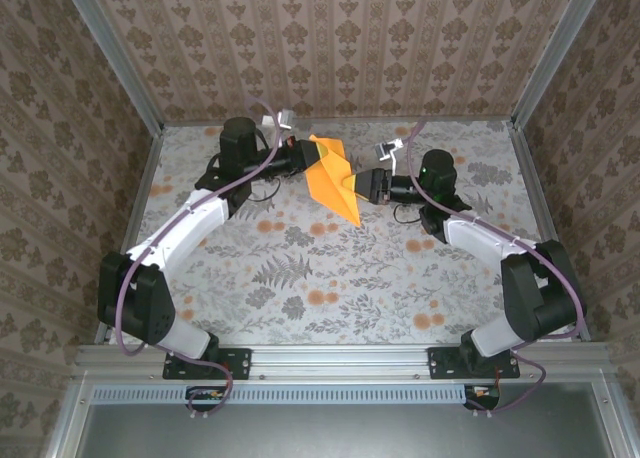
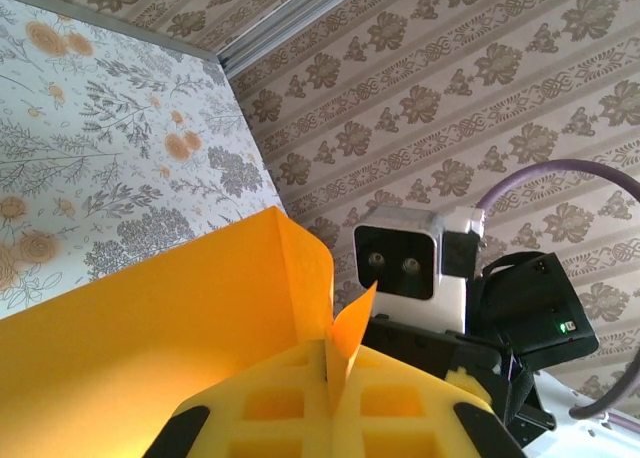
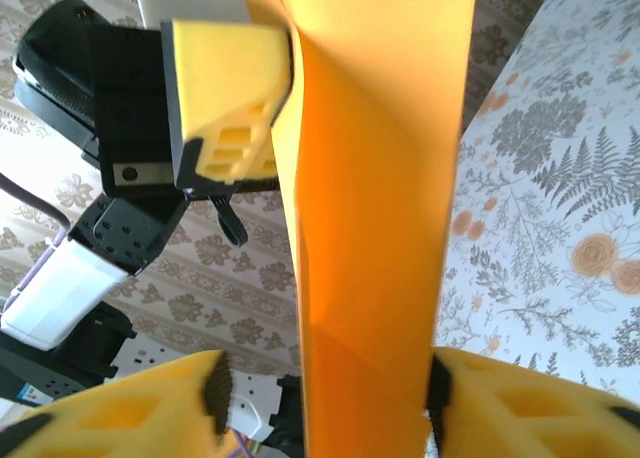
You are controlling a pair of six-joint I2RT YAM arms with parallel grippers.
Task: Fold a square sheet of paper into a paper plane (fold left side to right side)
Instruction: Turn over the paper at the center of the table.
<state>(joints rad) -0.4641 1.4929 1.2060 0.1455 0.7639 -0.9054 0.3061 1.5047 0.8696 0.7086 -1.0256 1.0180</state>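
The orange sheet of paper (image 1: 332, 173), partly folded with a pointed lower end, hangs in the air over the back middle of the table. My left gripper (image 1: 305, 153) holds its upper left part. In the left wrist view the yellow pads (image 2: 270, 403) press together on a thin fold of the paper (image 2: 150, 348). My right gripper (image 1: 360, 186) reaches in from the right. In the right wrist view a long strip of the paper (image 3: 380, 178) runs between its two pads (image 3: 150, 408). The right pad touches the paper's edge and the left pad stands apart from it.
The table (image 1: 300, 278) has a floral grey-and-orange cover. Patterned walls (image 1: 350, 38) close it in on three sides, with metal corner rails (image 1: 120, 68). The left gripper's yellow pad (image 3: 225, 108) is close above in the right wrist view. The right wrist camera housing (image 2: 400, 263) faces the left one.
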